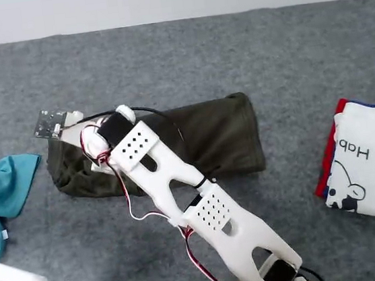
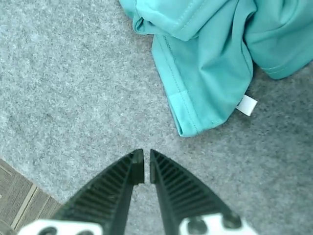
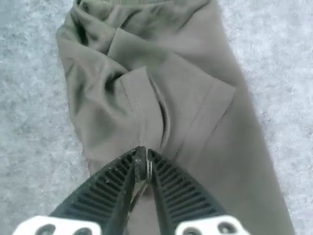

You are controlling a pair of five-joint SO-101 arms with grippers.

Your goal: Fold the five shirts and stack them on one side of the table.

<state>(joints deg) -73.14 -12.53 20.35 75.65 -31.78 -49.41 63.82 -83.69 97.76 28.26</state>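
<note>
From above, the right arm (image 1: 179,182) slants across the grey mat (image 1: 164,55) to the left end of the olive shirt (image 1: 220,133), which lies mid-table as a thick, half-folded oblong. A teal shirt (image 1: 6,185) sits crumpled at the left edge, probably waiting its turn. At the right edge is a flat stack (image 1: 373,160), a white printed shirt over red and blue ones, so that looks like the chosen side. From the left wrist, the left gripper (image 2: 146,166) hangs over bare, felt-like mat with its ribbed black jaws all but together and nothing between them. The teal shirt lies near it, smooth and thin, with stitched hems and a white tag (image 2: 247,105). From the right wrist, the right gripper (image 3: 142,164) is pinched on a hemmed fold of the soft, matte olive shirt, seemingly to draw that flap over.
</note>
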